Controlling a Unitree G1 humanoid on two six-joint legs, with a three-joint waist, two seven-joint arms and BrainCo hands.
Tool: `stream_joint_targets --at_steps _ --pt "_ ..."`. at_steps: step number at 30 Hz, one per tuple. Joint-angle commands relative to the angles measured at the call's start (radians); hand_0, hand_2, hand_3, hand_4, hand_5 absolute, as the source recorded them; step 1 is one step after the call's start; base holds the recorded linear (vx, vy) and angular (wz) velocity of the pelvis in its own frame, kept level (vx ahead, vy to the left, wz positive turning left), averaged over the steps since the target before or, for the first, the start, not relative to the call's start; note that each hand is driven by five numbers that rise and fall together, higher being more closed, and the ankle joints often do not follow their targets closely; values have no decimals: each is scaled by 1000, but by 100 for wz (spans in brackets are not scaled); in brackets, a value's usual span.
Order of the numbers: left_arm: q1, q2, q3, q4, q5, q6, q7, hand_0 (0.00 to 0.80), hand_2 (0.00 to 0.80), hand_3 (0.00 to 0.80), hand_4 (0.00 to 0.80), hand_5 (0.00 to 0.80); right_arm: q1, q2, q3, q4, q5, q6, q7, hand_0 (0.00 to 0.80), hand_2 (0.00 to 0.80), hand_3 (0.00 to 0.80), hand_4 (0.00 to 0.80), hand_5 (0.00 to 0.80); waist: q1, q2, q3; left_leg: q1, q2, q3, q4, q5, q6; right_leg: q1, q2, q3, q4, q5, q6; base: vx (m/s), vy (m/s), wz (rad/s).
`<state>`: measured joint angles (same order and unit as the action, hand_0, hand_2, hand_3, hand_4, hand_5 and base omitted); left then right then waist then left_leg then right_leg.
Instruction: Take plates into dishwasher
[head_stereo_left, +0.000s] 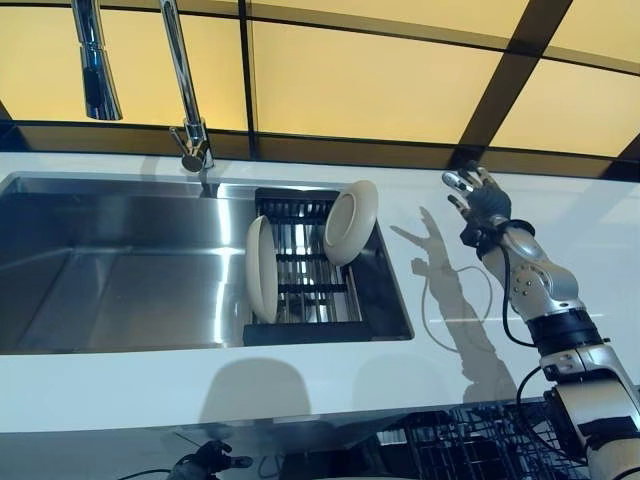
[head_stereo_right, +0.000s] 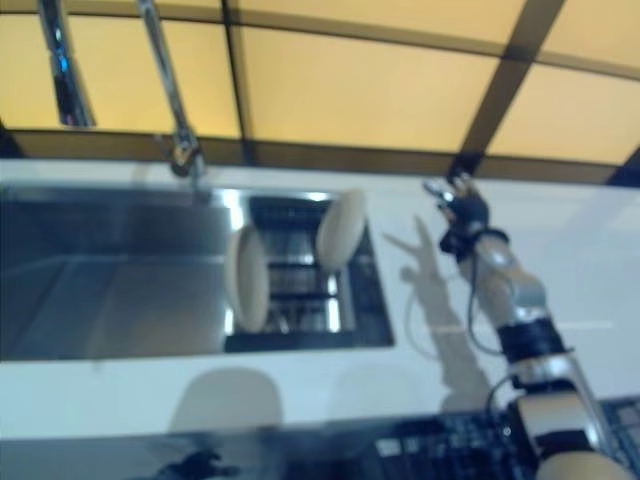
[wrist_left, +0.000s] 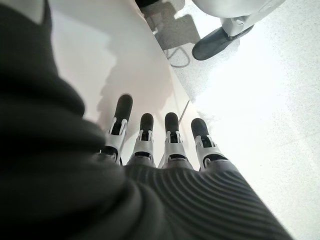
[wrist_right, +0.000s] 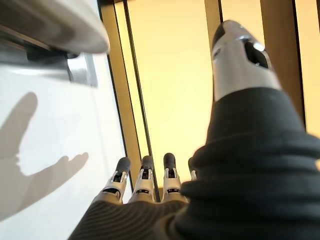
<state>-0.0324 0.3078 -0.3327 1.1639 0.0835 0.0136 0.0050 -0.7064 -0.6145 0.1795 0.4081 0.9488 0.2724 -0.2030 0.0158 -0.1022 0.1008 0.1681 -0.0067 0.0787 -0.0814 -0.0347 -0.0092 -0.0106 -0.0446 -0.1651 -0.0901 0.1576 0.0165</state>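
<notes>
Two white plates stand on edge in a black rack (head_stereo_left: 300, 205) at the right end of the steel sink (head_stereo_left: 120, 290). One plate (head_stereo_left: 262, 268) is at the rack's left front, the other (head_stereo_left: 350, 222) leans at its back right. My right hand (head_stereo_left: 480, 205) hovers open over the white counter to the right of the sink, apart from both plates, holding nothing. In the right wrist view its fingers (wrist_right: 145, 175) are straight, and a plate's rim (wrist_right: 50, 22) shows beyond them. My left hand (head_stereo_left: 205, 460) hangs low below the counter's front edge, its fingers (wrist_left: 145, 135) straight and empty.
A tall faucet (head_stereo_left: 185, 90) rises behind the sink, left of the rack. The white counter (head_stereo_left: 560, 220) runs on to the right. A dark wire dishwasher rack (head_stereo_left: 450, 440) shows below the counter's front edge at the lower right. Yellow panels back the counter.
</notes>
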Motion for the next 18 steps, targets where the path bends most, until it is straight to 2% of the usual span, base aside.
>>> stream_joint_targets --at_steps 1,7,18 --pt "-63 7 -78 47 -16 -27 9 0 0 0 0 0 -153 -46 30 76 35 10 43 0 0 0 0 0 37 13 -40 -61 -31 16 -1 17 -4 66 4 -16 5 -90 58 34 -20 3" --pt "-66 3 -90 49 -19 -26 6 0 0 0 0 0 -197 -34 66 100 21 17 55 0 0 0 0 0 44 12 -35 -63 -29 19 1 20 -10 81 8 -21 3 -99 53 18 -4 2" --pt "-63 -5 -97 46 -18 -24 14 0 0 0 0 0 -215 -29 82 45 -14 33 3 0 0 0 0 0 51 7 -28 -62 -31 22 5 17 -10 99 9 -33 3 -113 51 4 3 0"
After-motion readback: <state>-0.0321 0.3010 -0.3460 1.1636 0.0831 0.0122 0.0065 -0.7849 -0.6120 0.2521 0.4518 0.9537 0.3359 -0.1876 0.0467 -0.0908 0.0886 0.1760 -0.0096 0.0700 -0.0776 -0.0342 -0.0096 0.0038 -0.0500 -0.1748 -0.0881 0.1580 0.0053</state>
